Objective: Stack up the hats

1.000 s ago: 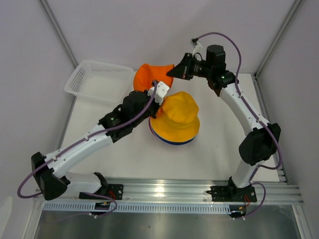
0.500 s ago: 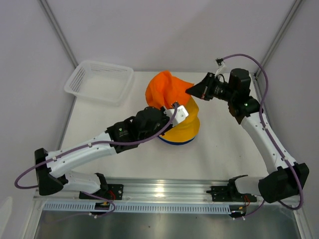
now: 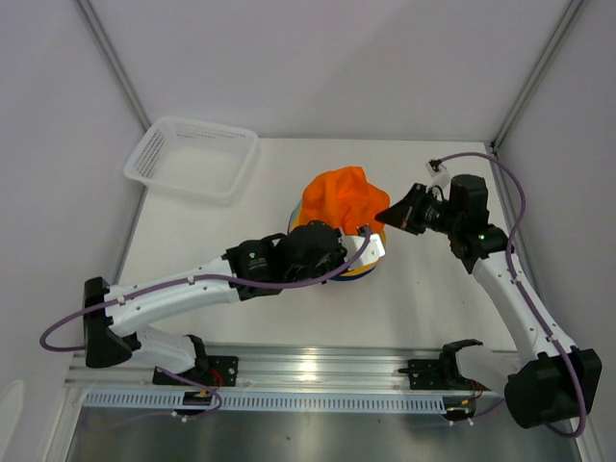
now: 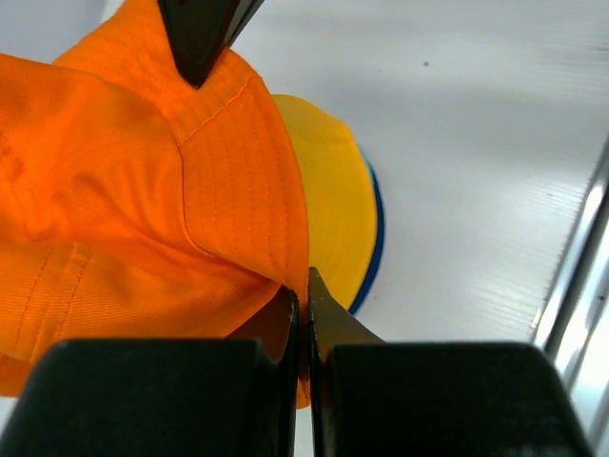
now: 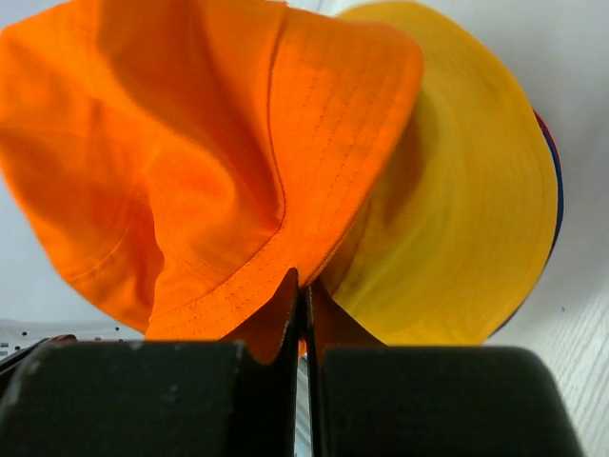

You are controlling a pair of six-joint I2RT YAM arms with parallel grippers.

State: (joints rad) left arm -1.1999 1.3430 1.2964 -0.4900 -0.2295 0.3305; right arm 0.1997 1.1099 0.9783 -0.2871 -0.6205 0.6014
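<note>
An orange hat (image 3: 342, 199) hangs stretched between my two grippers over a stack of hats, topped by a yellow hat (image 3: 374, 252) with a dark blue brim edge (image 4: 377, 238) under it. My left gripper (image 3: 364, 234) is shut on the orange brim's near side (image 4: 300, 286). My right gripper (image 3: 388, 214) is shut on the brim's right side (image 5: 303, 286). The orange hat (image 5: 190, 152) covers most of the yellow hat (image 5: 466, 200) below it. The lower hats of the stack are mostly hidden.
A white slatted plastic basket (image 3: 192, 157) stands at the back left of the table. The left arm (image 3: 192, 284) lies across the table's near left. The metal rail (image 3: 327, 371) runs along the near edge.
Both grippers have carried the orange hat from the back of the table toward me and down over the yellow-topped stack. The right arm has swung to the right.
</note>
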